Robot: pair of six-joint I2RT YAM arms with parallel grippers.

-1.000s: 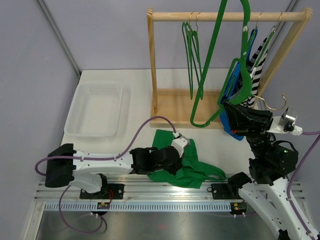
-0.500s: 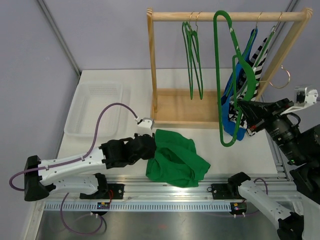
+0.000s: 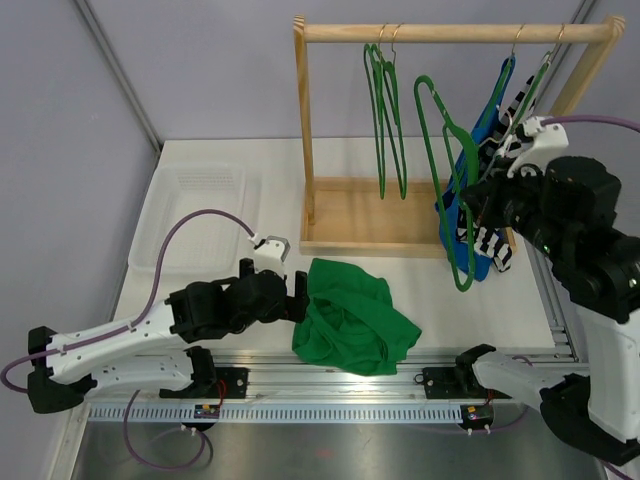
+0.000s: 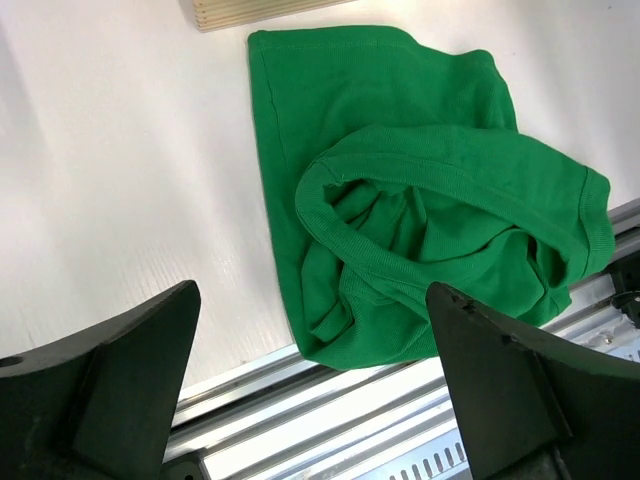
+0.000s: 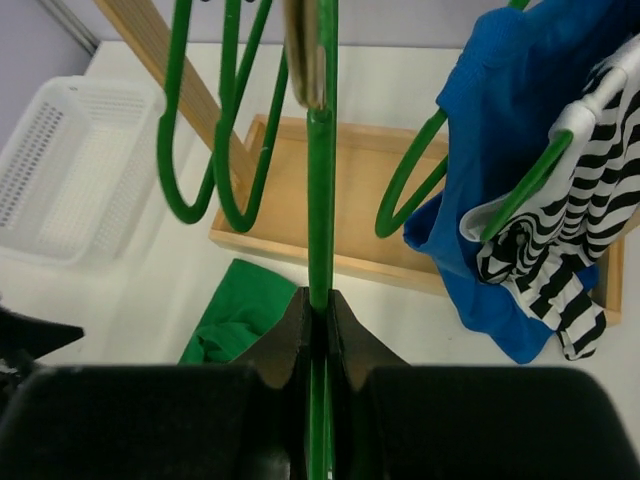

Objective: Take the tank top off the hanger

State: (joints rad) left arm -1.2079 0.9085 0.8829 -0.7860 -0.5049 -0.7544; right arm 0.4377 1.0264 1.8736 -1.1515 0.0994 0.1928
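Tank top [image 3: 352, 318] found lying just right of spread left gripper [image 3: 296, 297]; bare hanger [image 5: 321, 200] pinched in right gripper [image 5: 318, 310].

Bright, even overhead light casts soft shadows on the table [image 3: 270, 160], with glare along the metal rail [image 3: 330, 392].

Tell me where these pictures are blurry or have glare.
Top view: evenly lit, sharp, glare on the metal rail. Left wrist view: green tank top crisp, left claw fingers dark and soft. Right wrist view: right claw fingers a featureless dark blur pinching the green hanger.
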